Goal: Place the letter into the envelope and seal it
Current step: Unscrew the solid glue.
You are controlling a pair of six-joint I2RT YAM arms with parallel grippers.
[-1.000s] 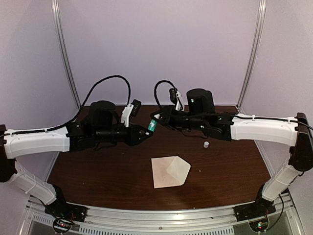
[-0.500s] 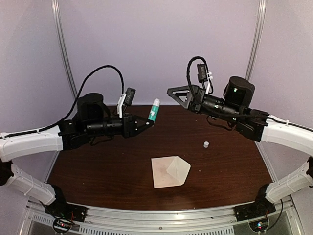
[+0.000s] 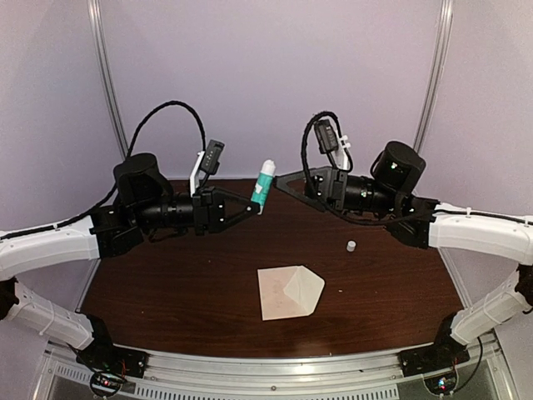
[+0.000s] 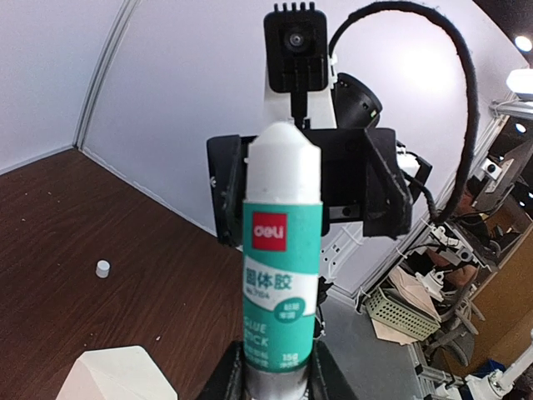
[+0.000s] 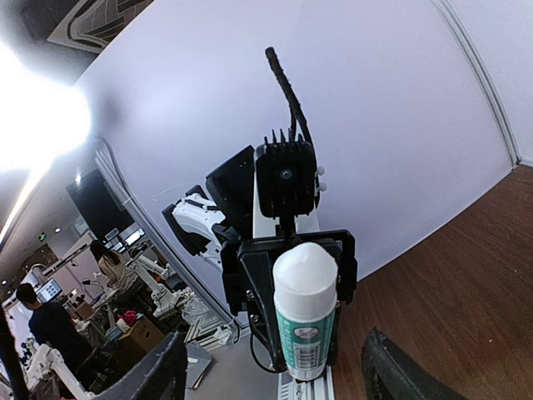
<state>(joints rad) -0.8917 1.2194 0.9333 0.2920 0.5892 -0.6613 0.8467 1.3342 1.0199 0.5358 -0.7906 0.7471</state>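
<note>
The envelope (image 3: 290,292) lies flat on the brown table with its pointed flap open to the right; its corner also shows in the left wrist view as the envelope (image 4: 117,375). The letter is not visible as a separate sheet. High above the table, my left gripper (image 3: 254,206) is shut on the base of a teal glue stick (image 3: 263,185) with a white rounded top, seen close up as the glue stick (image 4: 281,250) in the left gripper (image 4: 279,377). My right gripper (image 3: 290,187) faces it, open. In the right wrist view its fingers (image 5: 158,371) flank the glue stick (image 5: 306,312) without touching.
A small white cap (image 3: 351,247) stands on the table right of centre, also visible as the cap (image 4: 102,268). Pale walls with metal posts (image 3: 108,92) close the back. Both arms hang over the table's far half.
The right gripper let go of the glue stick, opened, swung up and right, then came back toward it. The left arm lifted the stick. The envelope and cap stayed put.
</note>
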